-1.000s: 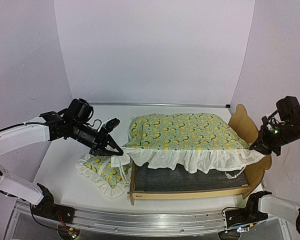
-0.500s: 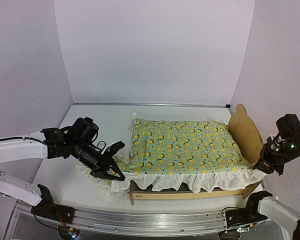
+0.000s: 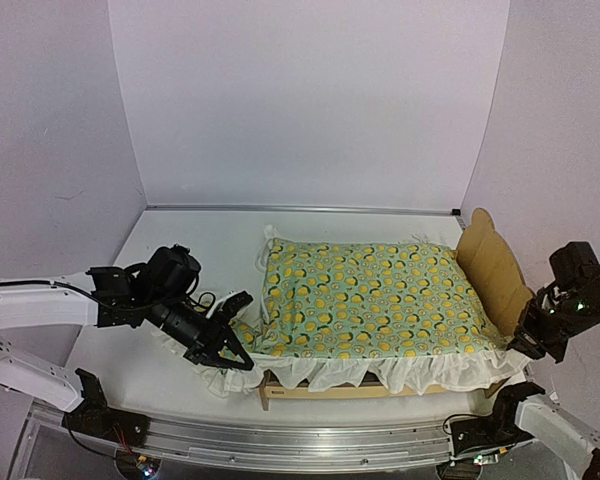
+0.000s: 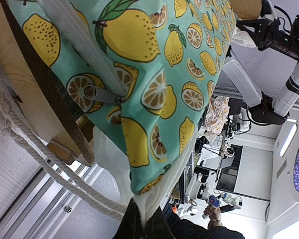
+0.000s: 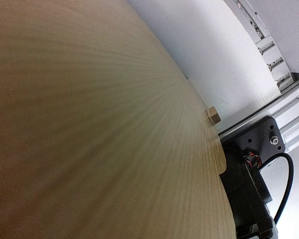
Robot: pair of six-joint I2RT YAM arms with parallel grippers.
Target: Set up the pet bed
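With our left end effector (image 3: 230,352) pinching the quilt (image 3: 380,300) ruffle, we'd drape it evenly over the pet bed (image 3: 492,268) beside it; right end effector (image 3: 528,345) grip, can't tell.

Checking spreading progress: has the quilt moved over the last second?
Yes. The quilt came toward the near edge of the table, judged against the fixed headboard; its ruffle now hangs past the bed's near side.

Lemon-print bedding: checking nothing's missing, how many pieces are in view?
2: the quilt spread over the pet bed, and the pillow beside its foot end, partly hidden by the left claw.
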